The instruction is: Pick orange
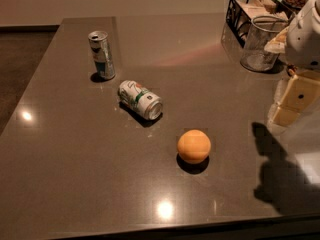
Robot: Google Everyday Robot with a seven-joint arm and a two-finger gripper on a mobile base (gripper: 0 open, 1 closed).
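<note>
The small, round, matte orange fruit sits on the glossy dark grey-brown stone desk, toward the near edge and a little right of the middle. The robot's white-and-cream hand hangs at the desk's right edge, above the surface and well apart from the orange. It seems to hold nothing, and it is fully open.

The step in hand looks like the approach. It would go best with the hand coming across from the right edge and down over the fruit's top, centred so the round fruit is not nudged into rolling. The white-and-green soda can lying on its side is near the orange, toward the far left corner, so the sweep should stop short of it. The upright silver can stands farther off.
</note>
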